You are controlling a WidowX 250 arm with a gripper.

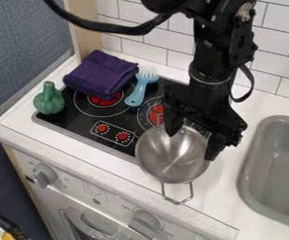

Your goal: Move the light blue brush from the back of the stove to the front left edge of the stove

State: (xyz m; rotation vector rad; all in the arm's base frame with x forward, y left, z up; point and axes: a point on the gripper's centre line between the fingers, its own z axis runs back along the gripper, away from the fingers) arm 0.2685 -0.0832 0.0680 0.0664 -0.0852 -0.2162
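Observation:
The black gripper (191, 145) hangs above a silver metal pot (169, 159), its two fingers spread apart, one over the pot's back part and the other by its right rim. The pot stands over the stove's front right corner and partly over the white counter, with a wire handle toward the front edge. Part of its back rim is hidden behind the gripper. I cannot tell if the fingers touch the pot.
On the black stove (78, 116) are a folded purple towel (101, 75), a light blue brush (140, 87) and a green bottle-shaped toy (49, 99) at its left edge. A grey sink (275, 168) lies to the right, and a tiled wall (148, 49) stands behind.

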